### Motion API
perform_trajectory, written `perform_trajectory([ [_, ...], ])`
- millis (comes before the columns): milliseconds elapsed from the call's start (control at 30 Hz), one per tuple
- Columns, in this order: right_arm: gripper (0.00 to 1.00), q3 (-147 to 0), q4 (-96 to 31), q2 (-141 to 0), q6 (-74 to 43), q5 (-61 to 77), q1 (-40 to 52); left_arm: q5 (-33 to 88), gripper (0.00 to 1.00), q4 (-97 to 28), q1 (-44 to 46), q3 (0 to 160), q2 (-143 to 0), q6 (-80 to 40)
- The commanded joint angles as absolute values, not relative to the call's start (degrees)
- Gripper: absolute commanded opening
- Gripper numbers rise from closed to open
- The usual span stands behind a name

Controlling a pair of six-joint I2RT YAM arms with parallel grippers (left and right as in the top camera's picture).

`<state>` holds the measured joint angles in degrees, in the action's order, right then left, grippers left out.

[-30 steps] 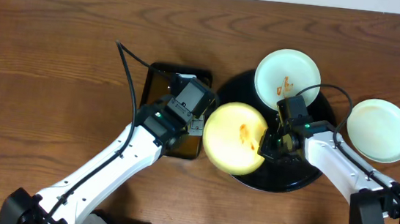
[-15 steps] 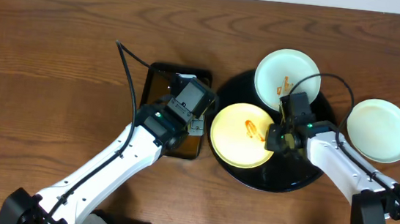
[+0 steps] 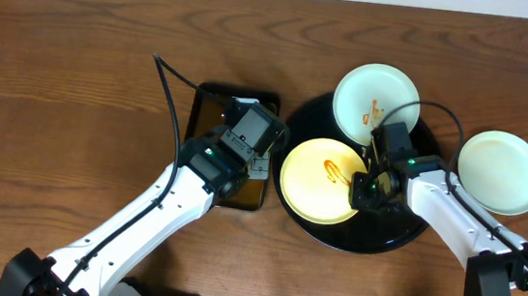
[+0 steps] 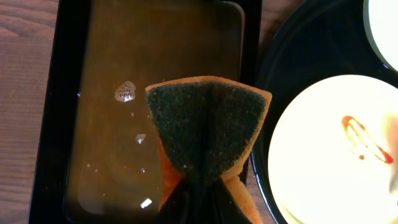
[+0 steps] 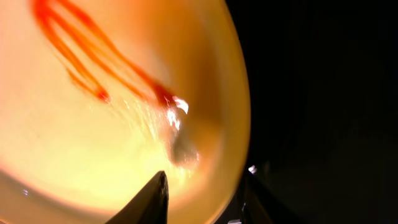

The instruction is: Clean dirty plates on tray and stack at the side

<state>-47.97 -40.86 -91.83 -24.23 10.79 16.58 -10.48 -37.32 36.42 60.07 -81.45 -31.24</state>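
- L tool (image 4: 200, 190) clamped on sponge (image 4: 208, 127), dark scrub face up, over rect. pan (image 4: 53, 124) of brownish water w/ a few bubbles.
- R tool (image 5: 208, 196) straddles rim of yellow plate (image 3: 317, 180), one finger inside, one outside; closing but not yet pinching.
- That plate lies flat on left part of black tray (image 3: 387, 236), w/ orange sauce streaks.
- Smeared mint plate (image 3: 377, 103) sits at tray's far edge, overhanging rim.
- 2nd mint plate (image 3: 502, 172), no smears seen, on worktop (image 3: 57, 79) just right of tray.
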Motion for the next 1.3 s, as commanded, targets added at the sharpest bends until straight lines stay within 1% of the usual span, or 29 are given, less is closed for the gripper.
perform_trajectory([
  [0,0.34,-48.8,-43.46,-92.14,-36.25,14.46,16.71,-10.98,0.09,-37.5,36.18,59.86,-81.23,-30.72],
  [200,0.33,-47.62,-43.51,-92.16,-39.11,14.15,18.39,-11.0,0.09,-37.5,36.18,59.86,-81.23,-30.72],
  [233,0.32,-47.0,-42.48,-92.16,-39.44,13.96,18.65,-10.98,0.08,-37.5,36.18,59.86,-81.23,-30.72],
  [433,0.06,-44.34,-38.04,-92.16,-41.34,11.99,19.0,-10.98,0.09,-37.5,36.18,59.86,-81.23,-30.72],
  [467,0.02,-44.34,-38.04,-92.16,-41.34,11.05,19.0,-10.98,0.09,-37.5,36.18,59.86,-81.23,-30.72],
  [500,0.01,-44.34,-38.11,-92.16,-41.28,10.22,19.0,-10.98,0.09,-37.5,36.18,59.86,-81.23,-30.72],
  [633,0.01,-44.36,-37.3,-92.16,-36.34,6.37,18.94,-10.79,0.09,-37.3,36.18,59.86,-81.23,-30.72],
  [700,0.01,-44.36,-36.75,-92.16,-33.41,3.97,18.94,-8.49,0.08,-36.45,36.18,59.86,-81.23,-30.7],
  [833,0.01,-44.53,-36.4,-92.16,-27.81,-1.39,18.74,-2.83,0.08,-32.62,36.36,59.86,-81.38,-30.44],
  [1000,0.01,-44.58,-34.11,-92.16,-18.59,-3.64,18.06,-1.85,0.08,-27.57,37.8,59.77,-83.07,-30.0],
  [1133,0.01,-44.58,-34.02,-92.16,-17.69,-3.62,17.19,-1.17,0.08,-24.56,39.79,59.75,-86.02,-30.0],
  [1267,0.01,-44.58,-34.02,-92.14,-17.76,-3.38,17.06,6.07,0.08,-19.68,42.09,59.75,-90.28,-28.23],
])
